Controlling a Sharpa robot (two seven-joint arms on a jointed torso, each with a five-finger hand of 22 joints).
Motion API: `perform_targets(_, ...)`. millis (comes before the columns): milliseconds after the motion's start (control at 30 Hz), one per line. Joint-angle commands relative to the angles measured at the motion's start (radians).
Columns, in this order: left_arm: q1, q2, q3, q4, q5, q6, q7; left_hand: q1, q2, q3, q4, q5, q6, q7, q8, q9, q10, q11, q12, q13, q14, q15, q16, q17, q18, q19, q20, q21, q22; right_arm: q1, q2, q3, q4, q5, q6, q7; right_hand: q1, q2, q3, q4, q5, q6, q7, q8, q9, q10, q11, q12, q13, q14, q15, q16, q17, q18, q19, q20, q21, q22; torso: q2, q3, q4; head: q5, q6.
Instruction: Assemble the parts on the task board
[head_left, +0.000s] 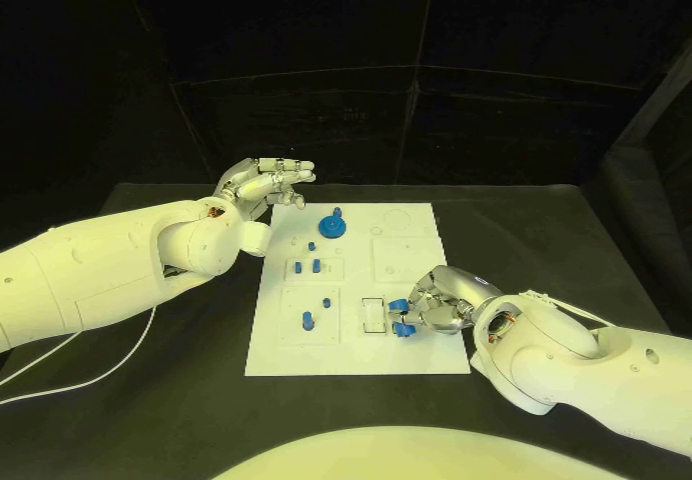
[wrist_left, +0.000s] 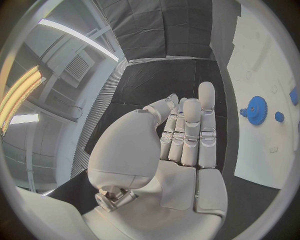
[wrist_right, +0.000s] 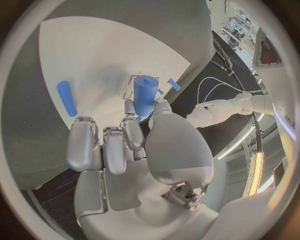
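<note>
The white task board (head_left: 411, 225) lies mid-table. A blue gear (head_left: 333, 226) stands near its far end, and several small blue pegs (head_left: 306, 320) stand or lie along its left half. My right hand (head_left: 436, 305) is over the board's near right part and pinches a blue cylinder (wrist_right: 144, 95) between thumb and a finger, well above the board (wrist_right: 94, 55). A loose blue peg (wrist_right: 66, 98) lies on the board beyond its fingers. My left hand (head_left: 267, 182) hovers off the board's far left corner, fingers (wrist_left: 190, 130) straight and holding nothing, with the gear (wrist_left: 256, 110) beside it.
A white cable (head_left: 87, 365) trails over the black table at the left. Black curtains close off the back. Bare tabletop lies on both sides of the board and in front of it.
</note>
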Motion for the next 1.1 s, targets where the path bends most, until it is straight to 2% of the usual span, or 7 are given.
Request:
perform_targets(33, 0.002, -0.001, 0.001, 0.005, -0.003, 0.015, 0.0, -0.004, 0.005, 0.0, 0.001, 0.006, -0.007, 0.0, 0.004, -0.002, -0.005, 0.001, 0.007, 0.001, -0.008, 0.001, 0.0, 0.0, 0.013, -0.007, 0.003, -0.005, -0.001, 0.002, 0.019, 0.001, -0.012, -0.002, -0.001, -0.019, -0.008, 0.006, -0.005, 0.0, 0.004, 0.01, -0.001, 0.006, 0.002, 0.006, -0.001, 0.002, 0.001, 0.072, -0.005, 0.005, 0.096, -0.014, 0.004, -0.001, 0.006, 0.003, 0.0, -0.0001, 0.0013, 0.001, 0.001)
perform_targets(467, 0.002, 0.003, 0.001, 0.007, -0.003, 0.017, -0.002, -0.004, 0.005, 0.0, 0.001, 0.006, -0.007, 0.0, 0.004, -0.002, -0.005, 0.001, 0.007, 0.001, -0.008, 0.001, 0.0, 0.0, 0.013, -0.007, 0.003, -0.005, -0.001, 0.003, 0.106, 0.001, -0.072, 0.002, 0.012, -0.052, -0.023, 0.021, -0.011, 0.001, 0.012, 0.014, -0.004, 0.005, 0.007, 0.009, -0.003, -0.001, 0.003, 0.073, -0.007, 0.007, 0.101, -0.015, 0.006, -0.002, 0.008, 0.006, 0.001, 0.0, 0.0021, 0.002, 0.003)
perform_targets(533, 0.002, 0.004, 0.001, 0.007, -0.003, 0.017, -0.002, -0.004, 0.005, 0.0, 0.001, 0.006, -0.007, 0.0, 0.004, -0.002, -0.005, 0.001, 0.007, 0.001, -0.008, 0.001, 0.0, 0.0, 0.013, -0.007, 0.003, -0.005, -0.001, 0.003, 0.116, 0.001, -0.078, 0.003, 0.014, -0.052, -0.025, 0.021, -0.013, 0.001, 0.011, 0.015, -0.004, 0.005, 0.007, 0.009, -0.004, -0.002, 0.002, 0.073, -0.007, 0.007, 0.101, -0.015, 0.006, -0.002, 0.008, 0.007, 0.001, 0.0014, -0.0004, 0.004, 0.002)
perform_targets(833, 0.002, 0.005, 0.001, 0.006, -0.003, 0.019, -0.005, -0.004, 0.005, 0.0, 0.001, 0.006, -0.007, 0.0, 0.004, -0.002, -0.005, 0.001, 0.007, 0.001, -0.008, 0.001, 0.0, 0.0, 0.013, -0.007, 0.003, -0.005, -0.001, 0.003, 0.137, 0.001, -0.096, 0.004, 0.026, -0.06, -0.05, 0.027, -0.035, -0.001, -0.046, 0.015, -0.005, 0.002, 0.015, 0.008, -0.004, -0.014, 0.0, 0.072, -0.008, 0.006, 0.1, -0.015, 0.005, -0.004, 0.008, 0.006, 0.001, 0.0011, -0.0016, 0.01, 0.002)
perform_targets(967, 0.003, 0.006, 0.001, 0.006, -0.003, 0.021, -0.006, -0.004, 0.005, 0.0, 0.001, 0.006, -0.007, 0.0, 0.004, -0.002, -0.005, 0.001, 0.007, 0.001, -0.008, 0.001, 0.0, 0.0, 0.013, -0.007, 0.003, -0.005, -0.001, 0.003, 0.14, 0.001, -0.1, 0.001, 0.034, -0.063, -0.1, 0.03, -0.066, -0.002, -0.232, 0.01, -0.002, -0.002, 0.023, 0.002, -0.004, -0.033, -0.008, 0.07, -0.007, 0.0, 0.091, -0.015, 0.005, -0.004, 0.007, 0.008, 0.001, 0.0011, -0.0021, 0.011, 0.002)
perform_targets(1033, 0.003, 0.006, 0.001, 0.006, -0.003, 0.022, -0.008, -0.004, 0.005, 0.0, 0.001, 0.006, -0.007, 0.0, 0.004, -0.002, -0.005, 0.001, 0.007, 0.001, -0.008, 0.001, 0.0, 0.0, 0.013, -0.007, 0.003, -0.005, -0.001, 0.003, 0.142, 0.001, -0.101, -0.002, 0.037, -0.064, -0.13, 0.014, -0.074, 0.001, -0.325, 0.004, -0.001, -0.005, 0.026, -0.006, 0.0, -0.048, -0.017, 0.069, -0.006, -0.002, 0.089, -0.015, 0.003, -0.002, 0.005, 0.005, 0.001, 0.0016, -0.0024, 0.01, 0.002)
perform_targets(1100, 0.003, 0.006, 0.001, 0.006, -0.004, 0.024, -0.009, -0.004, 0.005, 0.0, 0.001, 0.006, -0.007, 0.0, 0.004, -0.002, -0.005, 0.001, 0.007, 0.001, -0.008, 0.001, 0.0, 0.0, 0.013, -0.007, 0.003, -0.005, -0.001, 0.003, 0.142, 0.001, -0.101, -0.007, 0.037, -0.065, -0.157, -0.004, -0.064, 0.003, -0.383, 0.001, 0.001, -0.007, 0.03, -0.009, 0.001, -0.057, -0.021, 0.069, -0.004, -0.003, 0.088, -0.015, 0.002, 0.0, 0.004, 0.004, 0.001, 0.0018, -0.0026, 0.011, 0.001)
